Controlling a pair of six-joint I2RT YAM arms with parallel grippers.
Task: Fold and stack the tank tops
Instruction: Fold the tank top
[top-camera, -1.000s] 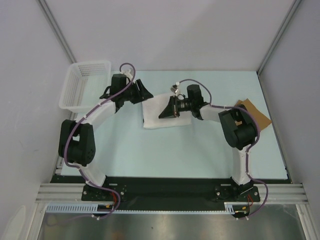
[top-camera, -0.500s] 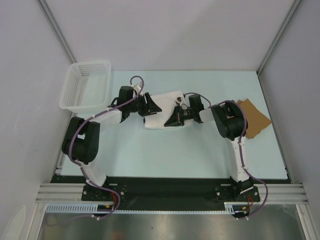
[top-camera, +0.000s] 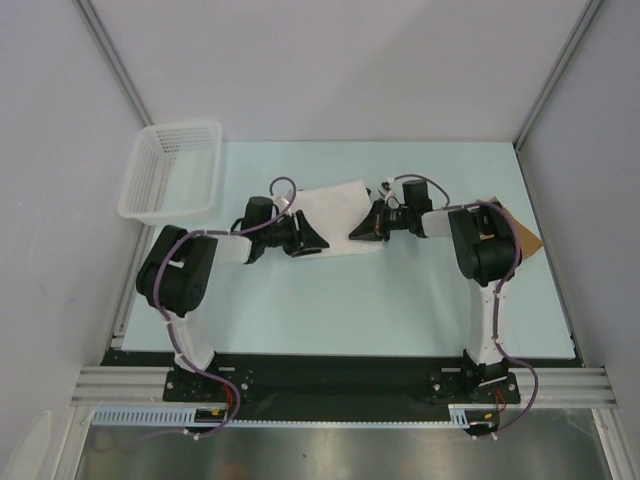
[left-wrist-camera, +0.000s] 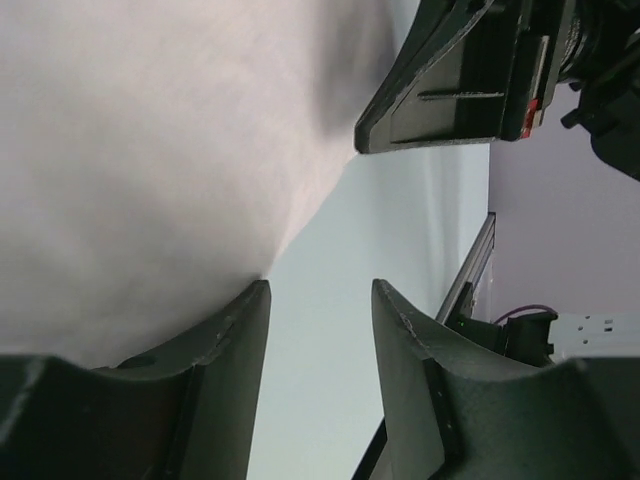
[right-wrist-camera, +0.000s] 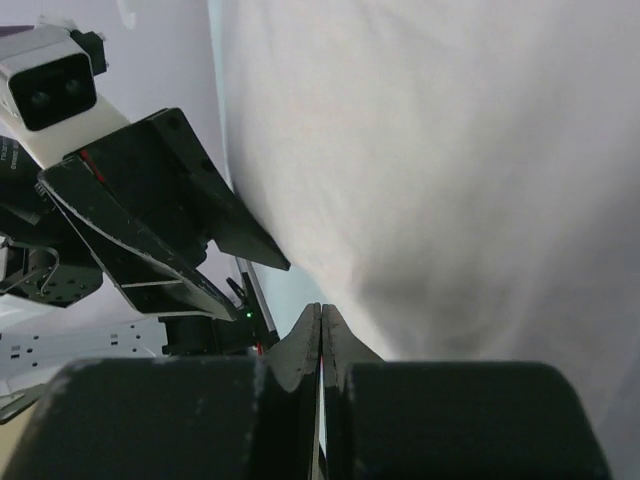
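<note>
Left jaws are standing apart at the lower left edge of the white tank top (top-camera: 335, 205), which is lying mid-frame. Right jaws are pressing together at its right edge; whether they are pinching cloth is unclear. At the right, the tan tank top (top-camera: 522, 238) is lying on the bench (top-camera: 400, 300).
</note>
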